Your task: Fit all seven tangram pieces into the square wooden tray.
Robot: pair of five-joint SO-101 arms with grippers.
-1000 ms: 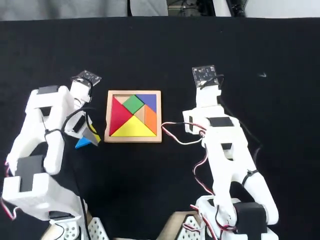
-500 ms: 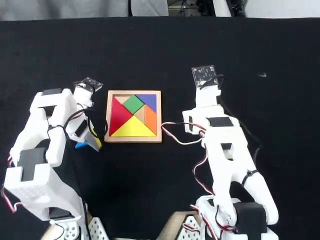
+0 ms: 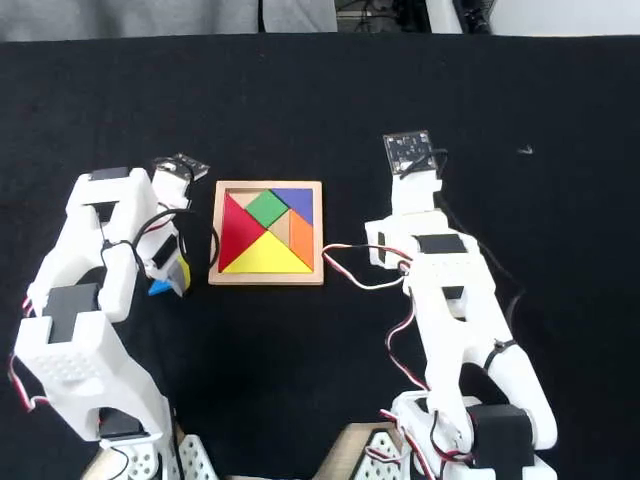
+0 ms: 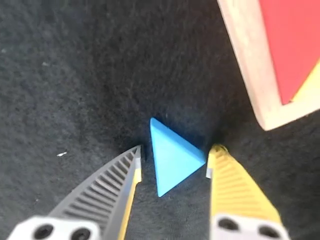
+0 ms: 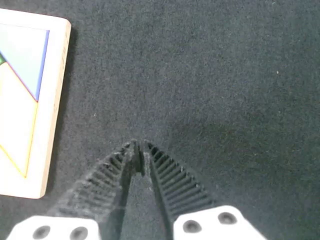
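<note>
The left claw (image 4: 176, 149) is held low over the black cloth (image 4: 75, 75), released, its two fingers spread to either side of the blue triangle (image 4: 172, 156). The triangle lies flat on the cloth between the fingertips. The yellow finger (image 4: 232, 185) is seen at, or just touching, one corner of it. The grey finger (image 4: 112, 180) is set just beside the opposite edge, with a thin gap showing. Nothing is gripped.

The tray (image 4: 245, 70) is found just beyond the yellow finger's side of this claw and slightly ahead of it. One corner of it is near the fingertip but apart from it. A red piece (image 4: 295, 45) is seated inside that corner, with a sliver of yellow (image 4: 311, 87) next to it.

From above, further pieces are seen bedded in the tray: green (image 3: 267, 207), a darker blue (image 3: 293, 198) and orange (image 3: 303, 237). A pale triangular patch (image 3: 281, 236) is left among them.

The right claw (image 5: 138, 148) is clenched on nothing — its ribbed fingers are pressed tip to tip above bare cloth. The tray's far rim lies off to one side of it, well apart from the tips.
</note>
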